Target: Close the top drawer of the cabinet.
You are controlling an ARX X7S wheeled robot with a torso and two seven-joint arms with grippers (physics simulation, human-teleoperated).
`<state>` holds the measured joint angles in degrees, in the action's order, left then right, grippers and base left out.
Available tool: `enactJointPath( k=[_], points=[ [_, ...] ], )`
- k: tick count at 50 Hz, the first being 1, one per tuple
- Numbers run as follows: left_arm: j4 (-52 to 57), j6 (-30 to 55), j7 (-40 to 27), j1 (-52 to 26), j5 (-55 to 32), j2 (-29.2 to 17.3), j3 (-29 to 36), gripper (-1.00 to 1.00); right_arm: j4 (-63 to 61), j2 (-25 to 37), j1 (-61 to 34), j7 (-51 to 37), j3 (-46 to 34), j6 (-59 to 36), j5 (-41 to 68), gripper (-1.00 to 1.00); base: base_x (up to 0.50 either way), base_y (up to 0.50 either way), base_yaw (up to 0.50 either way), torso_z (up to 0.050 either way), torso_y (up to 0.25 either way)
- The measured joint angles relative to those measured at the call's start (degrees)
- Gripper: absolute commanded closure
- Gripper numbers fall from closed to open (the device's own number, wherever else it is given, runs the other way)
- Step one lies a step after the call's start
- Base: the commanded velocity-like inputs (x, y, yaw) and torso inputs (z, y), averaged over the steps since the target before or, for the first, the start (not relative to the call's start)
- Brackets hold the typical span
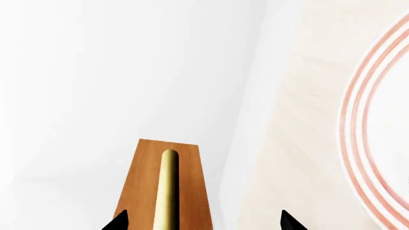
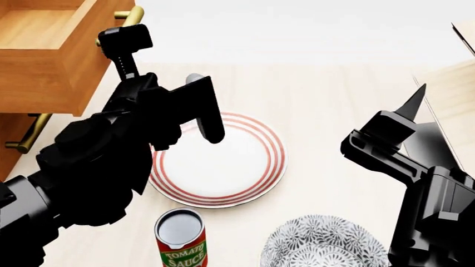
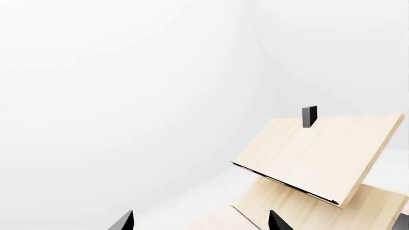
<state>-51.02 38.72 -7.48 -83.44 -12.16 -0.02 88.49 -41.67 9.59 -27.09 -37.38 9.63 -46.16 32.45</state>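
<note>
The top drawer of the orange-brown cabinet stands pulled out at the upper left of the head view. Its brass bar handle is on the front. My left gripper is open just in front of the drawer front, one finger up beside the handle. In the left wrist view the drawer front and its handle lie between the spread fingertips, closer to one; my left gripper holds nothing. My right gripper is open and empty, raised at the right, far from the cabinet.
A lower drawer's brass handle shows under the open drawer. On the pale table lie a red-ringed white plate, a tomato sauce can and a patterned bowl. A pale wood rack stands at the right.
</note>
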Motion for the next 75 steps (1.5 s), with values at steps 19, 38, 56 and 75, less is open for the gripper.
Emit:
enactJointPath(
  k=[19, 38, 56, 75],
  points=[
    [-6.3, 6.5, -3.9, -2.4, -10.2, 0.0, -1.0, -1.00, -1.2, 0.6, -0.2, -1.3, 0.0, -0.4, 1.3, -1.00, 0.00, 0.00, 0.00, 0.000, 0.000],
    [-12.5, 9.0, -2.5, -3.5, -10.3, 0.0, -1.7, -1.00, -6.3, 1.2, -0.8, -4.5, 2.6, -3.1, 5.4, -1.00, 0.00, 0.00, 0.00, 0.000, 0.000],
    [-20.1, 5.7, 2.5, -6.0, -2.2, 0.0, -2.4, -1.00, -8.4, 2.5, -0.4, -5.6, 3.8, -4.0, 7.9, -1.00, 0.00, 0.00, 0.00, 0.000, 0.000],
    [-22.6, 8.3, 7.6, -7.4, 8.3, -1.5, -9.3, -1.00, -10.3, 3.7, 0.0, -6.9, 4.0, -5.3, 10.5, -1.00, 0.00, 0.00, 0.00, 0.000, 0.001]
  ],
)
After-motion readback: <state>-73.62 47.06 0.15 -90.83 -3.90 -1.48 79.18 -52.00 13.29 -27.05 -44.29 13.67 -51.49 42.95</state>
